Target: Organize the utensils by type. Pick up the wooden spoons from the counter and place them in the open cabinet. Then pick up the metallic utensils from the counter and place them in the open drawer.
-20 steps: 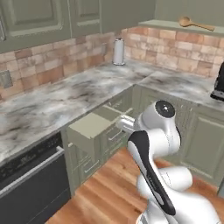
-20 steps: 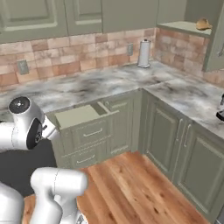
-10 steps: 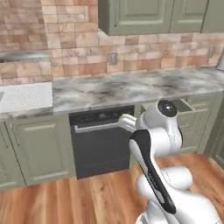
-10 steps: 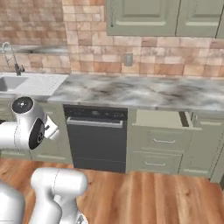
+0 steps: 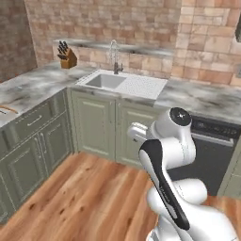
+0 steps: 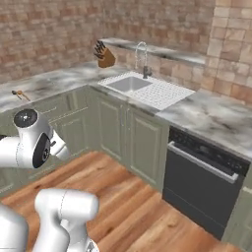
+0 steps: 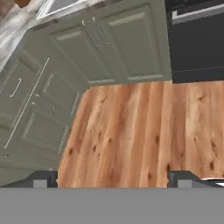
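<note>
Marble, grey-white with dark veins, forms the counter; at its far left edge lies what seems a wooden spoon, cropped and hard to read. Rightward come a wooden knife block, a white sink and a black dishwasher. The gripper stands wide apart, empty, over the wooden floor.
</note>
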You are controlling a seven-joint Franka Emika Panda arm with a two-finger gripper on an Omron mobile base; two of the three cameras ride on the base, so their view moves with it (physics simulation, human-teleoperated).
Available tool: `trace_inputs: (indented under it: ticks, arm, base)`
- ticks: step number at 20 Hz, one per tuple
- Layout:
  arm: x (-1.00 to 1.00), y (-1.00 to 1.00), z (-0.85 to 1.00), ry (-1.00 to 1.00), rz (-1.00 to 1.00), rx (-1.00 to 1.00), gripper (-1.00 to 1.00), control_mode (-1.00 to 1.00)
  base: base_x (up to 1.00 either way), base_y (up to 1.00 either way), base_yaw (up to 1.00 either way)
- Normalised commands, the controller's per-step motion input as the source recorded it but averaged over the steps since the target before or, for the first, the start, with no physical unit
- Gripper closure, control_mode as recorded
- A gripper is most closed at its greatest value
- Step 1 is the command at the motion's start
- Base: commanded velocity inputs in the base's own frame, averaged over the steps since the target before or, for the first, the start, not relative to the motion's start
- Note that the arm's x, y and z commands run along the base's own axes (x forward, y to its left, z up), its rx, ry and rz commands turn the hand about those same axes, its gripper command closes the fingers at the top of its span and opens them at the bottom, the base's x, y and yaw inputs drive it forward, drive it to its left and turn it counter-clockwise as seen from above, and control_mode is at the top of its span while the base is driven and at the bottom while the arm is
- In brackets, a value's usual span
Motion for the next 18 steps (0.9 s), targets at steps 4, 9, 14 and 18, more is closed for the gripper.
trace_inputs:
  ticks: [4,9,14,18]
  arm:
    - [0.00,0.00,0.00,0.00,0.00,0.00,-1.00,1.00]
    - [0.00,0.00,0.00,0.00,0.00,0.00,-1.00,1.00]
    - [0.00,0.00,0.00,0.00,0.00,0.00,-1.00,1.00]
    - [0.00,0.00,0.00,0.00,0.00,0.00,-1.00,1.00]
  base:
    - [0.03,0.04,0.94]
    - [0.98,0.00,0.02]
    - [1.00,0.00,0.02]
    - [0.98,0.00,0.19]
